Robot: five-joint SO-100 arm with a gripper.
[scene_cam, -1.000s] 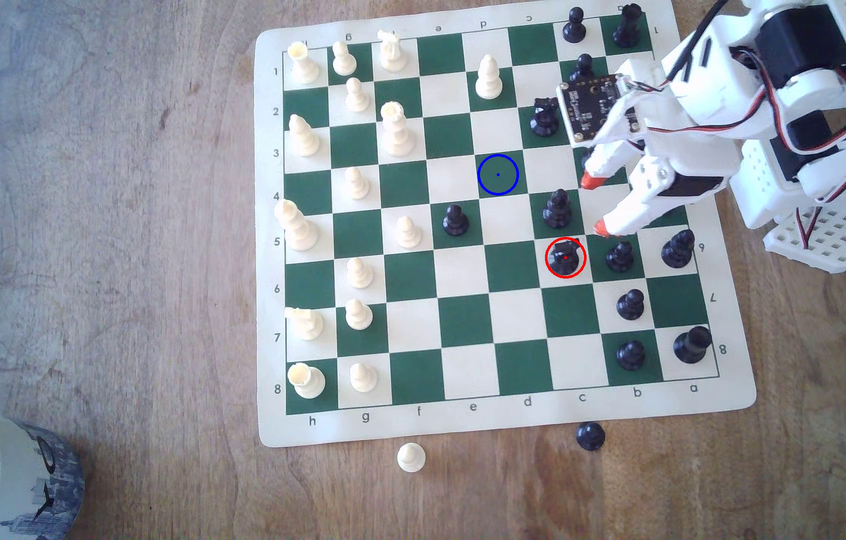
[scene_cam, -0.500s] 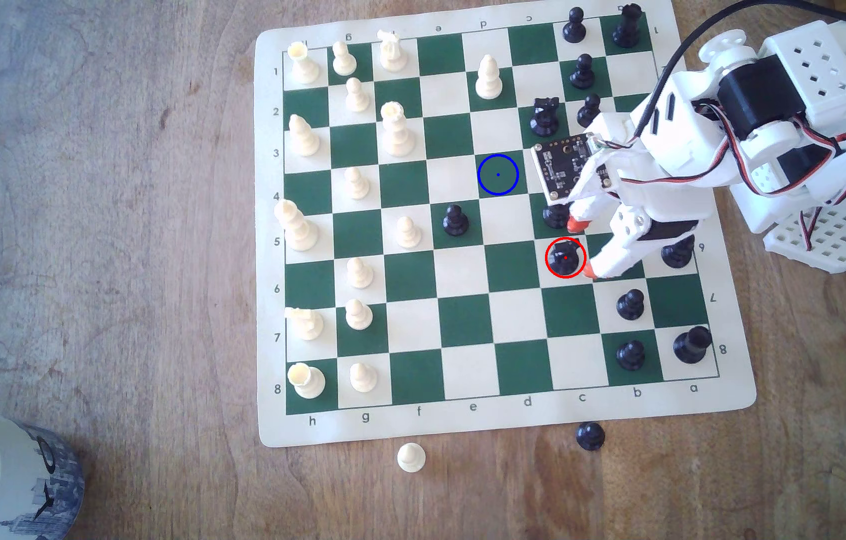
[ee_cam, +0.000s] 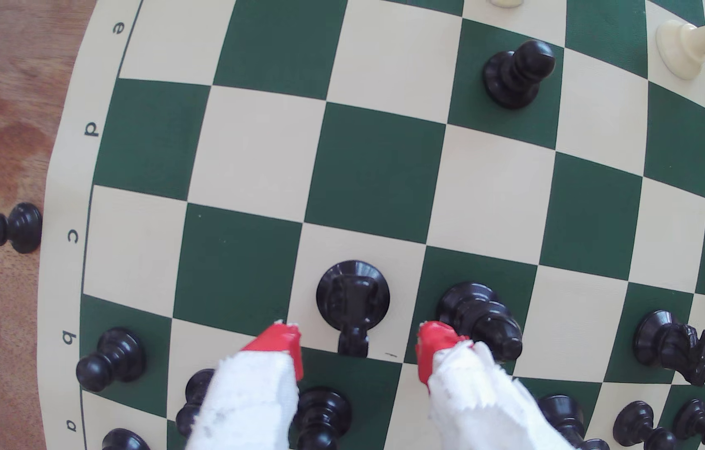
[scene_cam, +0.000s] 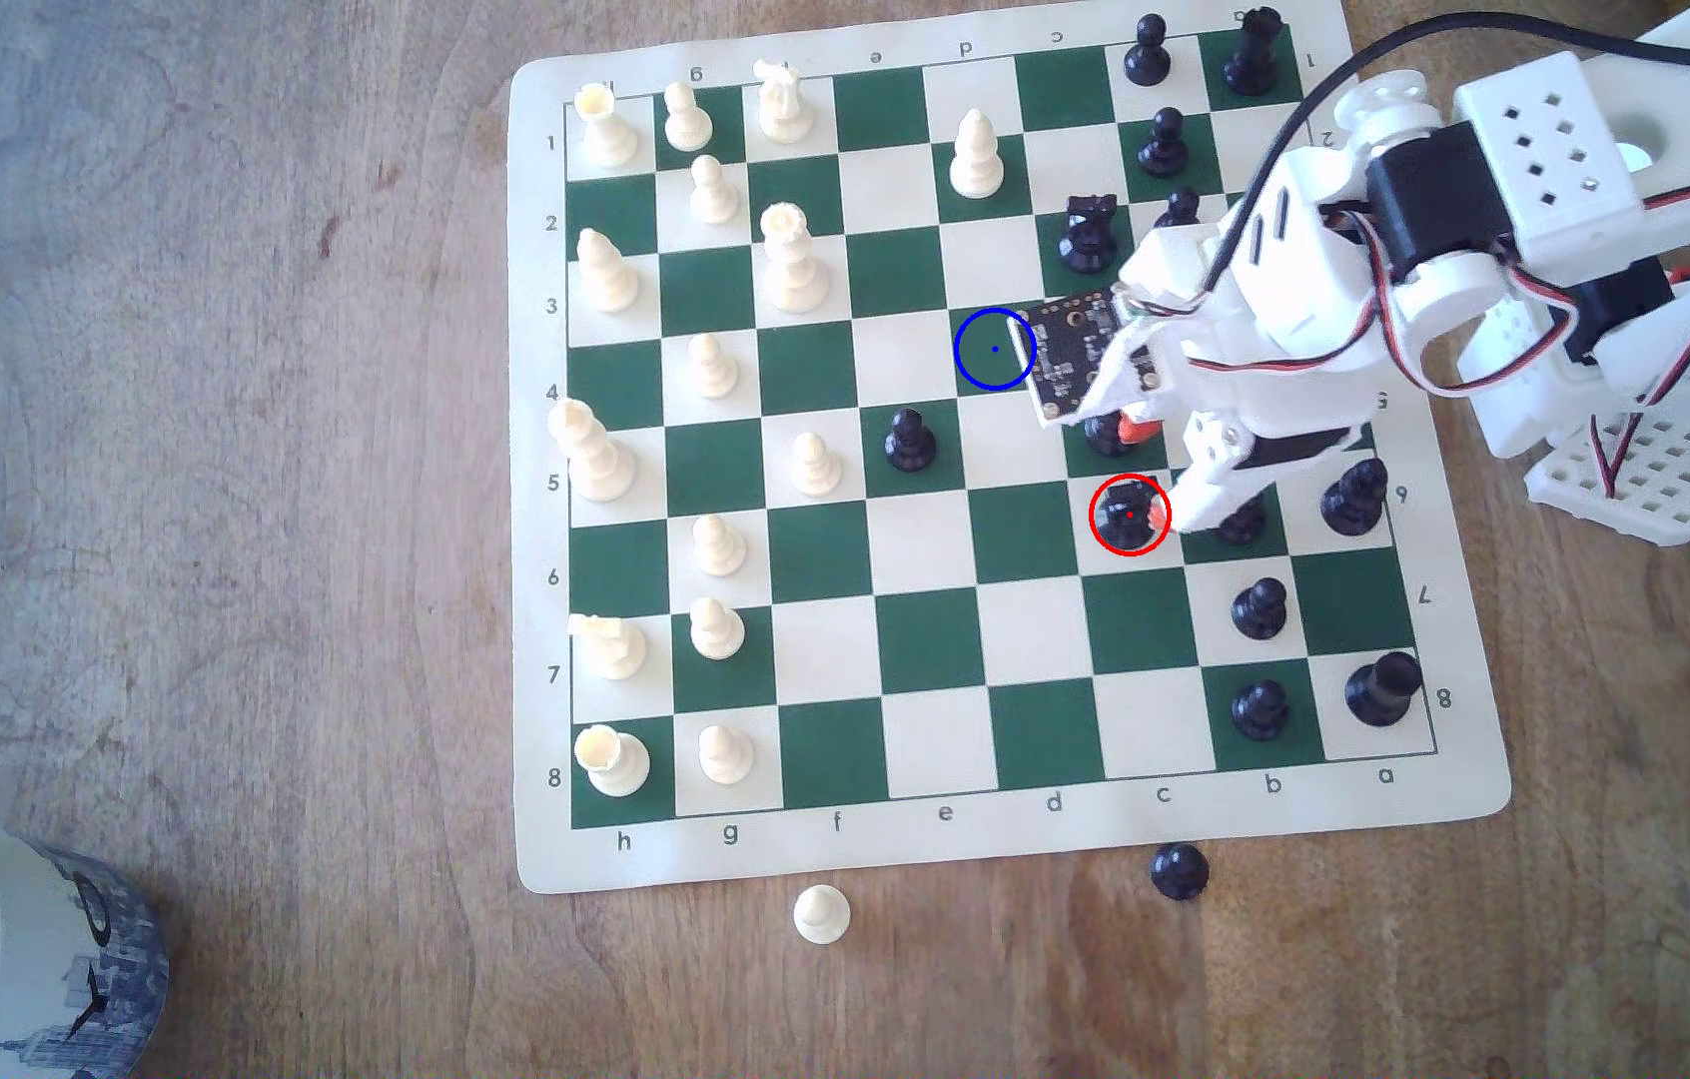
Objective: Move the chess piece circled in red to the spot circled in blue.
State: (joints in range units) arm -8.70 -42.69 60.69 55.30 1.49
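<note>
Tool [scene_cam: 1147,472] position: we see its two red-tipped white fingers [ee_cam: 281,346] part open, with nothing between them under grip. In the wrist view the black knight [ee_cam: 353,298] stands just ahead of the gap, apart from both tips. In the exterior view one tip sits against the red ring at the knight's 3 o'clock side; the other tip lies at about 12 o'clock from the knight, beside a black bishop [scene_cam: 1105,431]. We cannot tell whether that tip touches the bishop.

The black knight [scene_cam: 1128,514] stands upright on a cream square, inside the red ring. The blue-ringed square [scene_cam: 994,350] is dark green and lies at about 10 o'clock from the knight, well apart from it. The wrist camera board [scene_cam: 1074,353] overlaps the ring's 3 o'clock edge in the exterior view.

A second black knight [scene_cam: 1088,233] stands at 12 o'clock from the bishop. A black pawn [scene_cam: 908,439] stands at about 7 o'clock from the blue ring.

The chess mat [scene_cam: 1028,840] lies on the wooden counter [scene_cam: 249,467]. Off the mat, at its 6 o'clock edge, we note one white pawn [scene_cam: 821,913] and one black pawn [scene_cam: 1179,869]. A mug [scene_cam: 21,934] sits at the counter's 7 o'clock corner.
</note>
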